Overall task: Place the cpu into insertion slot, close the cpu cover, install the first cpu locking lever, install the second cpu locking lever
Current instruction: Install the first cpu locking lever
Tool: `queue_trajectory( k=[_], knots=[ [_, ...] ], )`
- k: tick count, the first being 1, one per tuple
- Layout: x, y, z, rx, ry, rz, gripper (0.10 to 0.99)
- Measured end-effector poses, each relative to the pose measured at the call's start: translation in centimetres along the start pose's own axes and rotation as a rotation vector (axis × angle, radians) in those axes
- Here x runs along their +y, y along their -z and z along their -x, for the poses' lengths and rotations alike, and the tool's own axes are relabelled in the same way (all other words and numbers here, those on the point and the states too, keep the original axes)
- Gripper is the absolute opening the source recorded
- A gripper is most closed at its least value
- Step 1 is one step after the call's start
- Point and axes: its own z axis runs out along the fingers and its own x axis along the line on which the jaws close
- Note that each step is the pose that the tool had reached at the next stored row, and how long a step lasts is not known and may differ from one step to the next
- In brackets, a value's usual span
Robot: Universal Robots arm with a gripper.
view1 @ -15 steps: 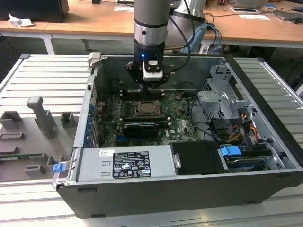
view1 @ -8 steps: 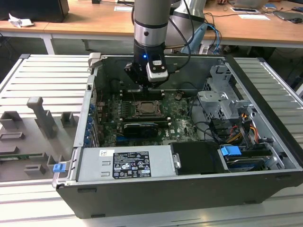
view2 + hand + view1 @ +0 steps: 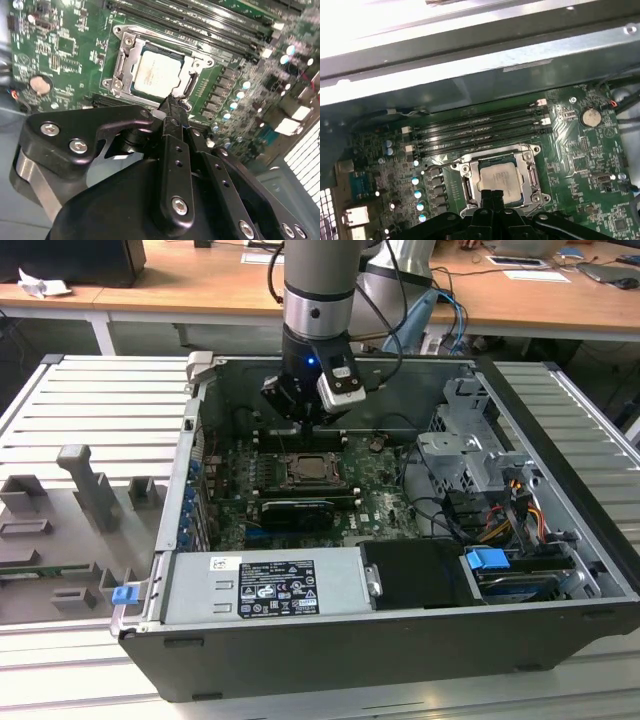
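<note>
Pinched together on nothing: slim black gripper, tips poised right at the edge of the small square grey-rimmed insertion slot, centre of the exterior view. Seated inside, the pale silvery square cpu, framed by the thin grey metal cpu cover, lying flat. Locking stage, by the look of it. Best to press low along the frame's edge, stay off the chip face, keep clear of the long black memory slots.

Vertical arm, hand closed
</note>
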Motion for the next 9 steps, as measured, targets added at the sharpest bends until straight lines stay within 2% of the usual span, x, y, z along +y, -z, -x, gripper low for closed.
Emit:
queue_trajectory(
  k=[2, 5, 9],
  knots=[
    [0.00, -0.01, 0.00, 0.0019, 0.039, -0.001, 0.106],
    [0.00, -0.06, 0.00, 0.0070, 0.141, -0.003, 0.106],
    [-0.01, -0.08, 0.00, 0.0111, 0.224, -0.005, 0.106]
  ],
)
